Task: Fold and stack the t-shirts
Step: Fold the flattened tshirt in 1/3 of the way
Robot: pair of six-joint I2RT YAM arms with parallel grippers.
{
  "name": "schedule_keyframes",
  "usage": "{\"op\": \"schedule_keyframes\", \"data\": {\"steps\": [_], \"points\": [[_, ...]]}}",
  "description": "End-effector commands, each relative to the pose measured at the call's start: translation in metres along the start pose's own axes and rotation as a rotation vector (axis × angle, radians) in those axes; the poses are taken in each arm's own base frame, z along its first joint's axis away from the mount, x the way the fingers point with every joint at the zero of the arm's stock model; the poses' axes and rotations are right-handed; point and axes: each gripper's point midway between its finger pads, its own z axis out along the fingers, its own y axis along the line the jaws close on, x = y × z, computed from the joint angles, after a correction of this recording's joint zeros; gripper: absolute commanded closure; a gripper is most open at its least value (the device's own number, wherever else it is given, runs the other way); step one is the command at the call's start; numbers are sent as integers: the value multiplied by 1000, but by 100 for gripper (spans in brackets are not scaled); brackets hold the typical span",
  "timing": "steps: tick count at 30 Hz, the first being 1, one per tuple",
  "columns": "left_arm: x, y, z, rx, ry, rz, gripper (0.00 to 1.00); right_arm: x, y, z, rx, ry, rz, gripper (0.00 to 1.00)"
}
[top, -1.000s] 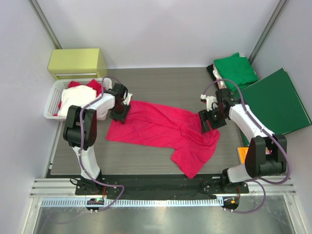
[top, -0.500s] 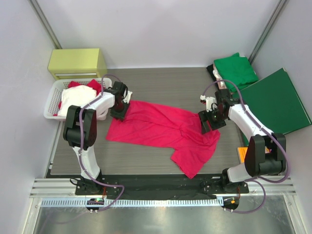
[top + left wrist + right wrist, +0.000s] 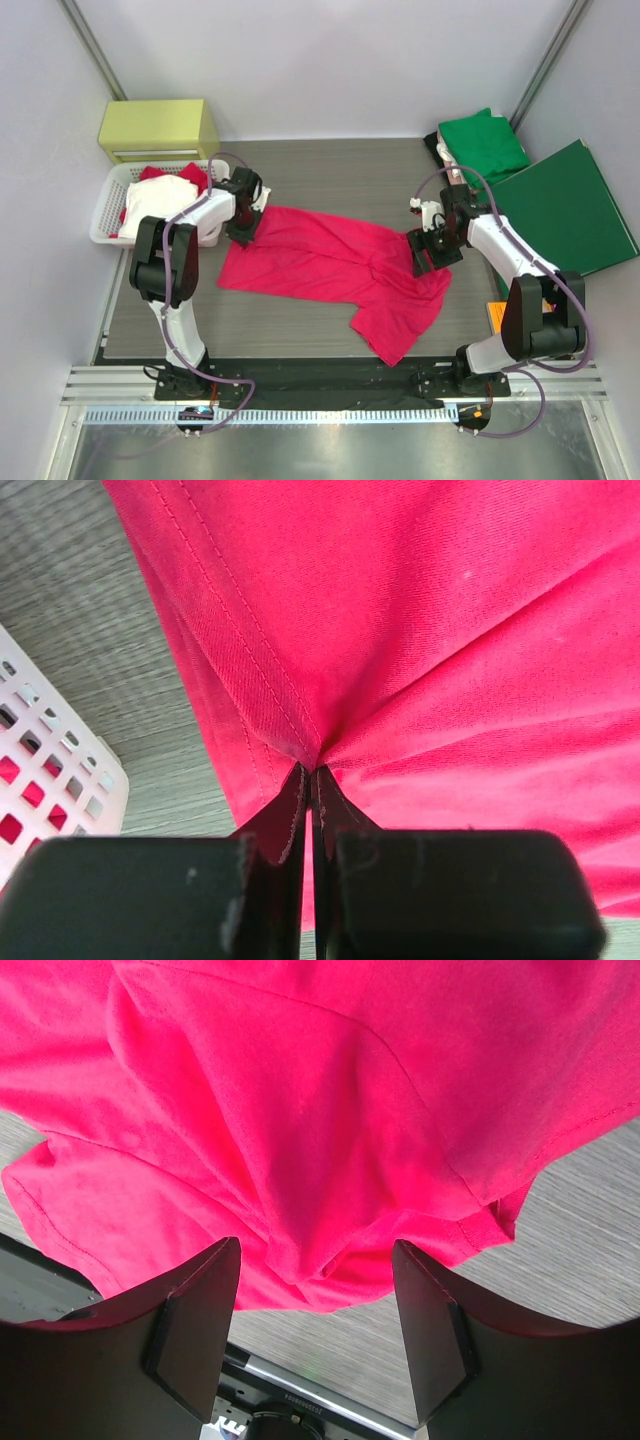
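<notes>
A bright pinkish-red t-shirt lies spread and rumpled across the middle of the dark table. My left gripper is shut on its left edge; the left wrist view shows the red t-shirt puckering into the closed left gripper. My right gripper stands open over the shirt's right side; in the right wrist view a fold of the red t-shirt lies between the wide-apart fingers of the right gripper. A folded green t-shirt rests at the back right. A pale t-shirt sits in the basket.
A white perforated basket holding cloth stands at the left, its corner close to my left gripper. A yellow box sits behind it. A flat dark-green folder lies at the right, an orange item near the right arm's base.
My left gripper has closed onto the red shirt's left edge. The right gripper has stayed open in nearly the same place.
</notes>
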Motion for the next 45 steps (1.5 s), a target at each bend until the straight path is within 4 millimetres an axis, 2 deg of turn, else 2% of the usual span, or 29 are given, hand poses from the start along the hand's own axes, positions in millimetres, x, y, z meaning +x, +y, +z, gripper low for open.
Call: {"op": "schedule_keyframes", "data": {"steps": [1, 9, 16, 21, 26, 29, 33, 45], "points": [[-16, 13, -25, -48, -72, 8, 100, -6, 2, 2, -11, -19, -21, 33], [-33, 21, -49, -62, -142, -8, 100, -5, 1, 5, -15, -13, -20, 34], [-41, 35, -55, -81, -159, -24, 100, -4, 2, 4, -15, -18, -21, 34], [-41, 39, -46, -88, -148, -30, 100, -2, 4, 5, -21, -14, -19, 34], [-36, 44, -26, -94, -106, -39, 100, -2, 4, 2, -15, -23, -24, 34], [-36, 47, -20, -98, -97, -43, 100, -3, 3, 0, -10, -23, -24, 34], [-37, 47, -21, -92, -101, -44, 100, -1, 3, -1, -13, -6, -31, 30], [-36, 44, -18, -75, -96, -48, 100, 9, 1, 19, -46, 87, -13, 29]]}}
